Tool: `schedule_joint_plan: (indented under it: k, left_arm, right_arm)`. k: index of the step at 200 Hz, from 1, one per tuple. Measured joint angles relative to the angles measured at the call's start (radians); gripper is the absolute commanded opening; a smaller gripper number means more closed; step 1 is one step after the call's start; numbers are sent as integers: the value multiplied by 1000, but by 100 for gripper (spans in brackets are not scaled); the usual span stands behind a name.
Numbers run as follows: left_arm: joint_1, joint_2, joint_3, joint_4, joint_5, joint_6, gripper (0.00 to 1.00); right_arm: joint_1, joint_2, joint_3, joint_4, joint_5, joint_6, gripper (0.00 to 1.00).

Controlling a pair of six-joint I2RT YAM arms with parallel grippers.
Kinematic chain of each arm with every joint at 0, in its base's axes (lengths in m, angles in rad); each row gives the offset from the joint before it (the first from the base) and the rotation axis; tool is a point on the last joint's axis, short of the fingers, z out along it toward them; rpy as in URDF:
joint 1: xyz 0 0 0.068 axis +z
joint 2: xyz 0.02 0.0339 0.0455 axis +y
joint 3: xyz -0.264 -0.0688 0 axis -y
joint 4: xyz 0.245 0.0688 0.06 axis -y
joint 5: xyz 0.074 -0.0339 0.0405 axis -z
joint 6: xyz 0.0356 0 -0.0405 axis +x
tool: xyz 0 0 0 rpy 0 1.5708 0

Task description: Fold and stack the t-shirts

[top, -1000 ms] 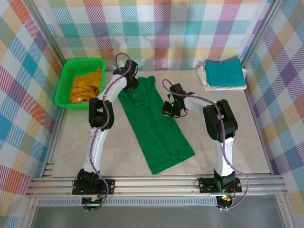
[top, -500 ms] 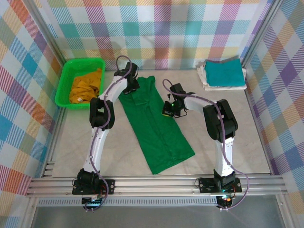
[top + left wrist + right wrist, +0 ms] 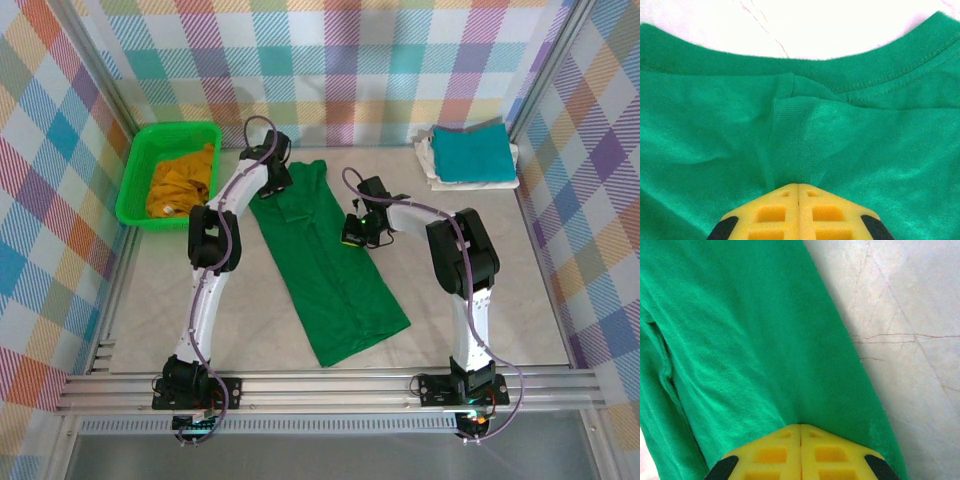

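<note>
The top camera is looking down from behind the arms (image 3: 212, 240) at the whole table (image 3: 150, 285), and the two wrist cameras are looking from very close at the dark green t-shirt (image 3: 335, 280), which the top camera is seeing too

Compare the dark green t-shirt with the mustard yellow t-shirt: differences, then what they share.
The dark green t-shirt lies spread in a long strip on the table; the mustard yellow t-shirt sits crumpled in the basket. The left pincer and right pincer pinch the dark green t-shirt; neither touches the mustard yellow t-shirt. Both are plain-coloured cloth, not yet stacked.
</note>
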Motion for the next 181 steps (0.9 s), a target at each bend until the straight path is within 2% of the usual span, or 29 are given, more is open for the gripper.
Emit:
schedule_joint_plan:
  k: [74, 156, 172, 181]
  left_arm:
    - [0, -111, -35, -2, -36, 22, 0]
    - [24, -112, -86, -55, -74, 25, 0]
    - [28, -108, -93, -65, -77, 26, 28]
    - [30, -106, -95, -71, -77, 26, 37]
  right_arm:
    - [-5, 0, 0, 0, -7, 4, 6]
    - [-14, 2, 0, 0, -14, 26, 6]
    - [-16, 3, 0, 0, -17, 26, 6]
    - [-17, 3, 0, 0, -18, 26, 6]
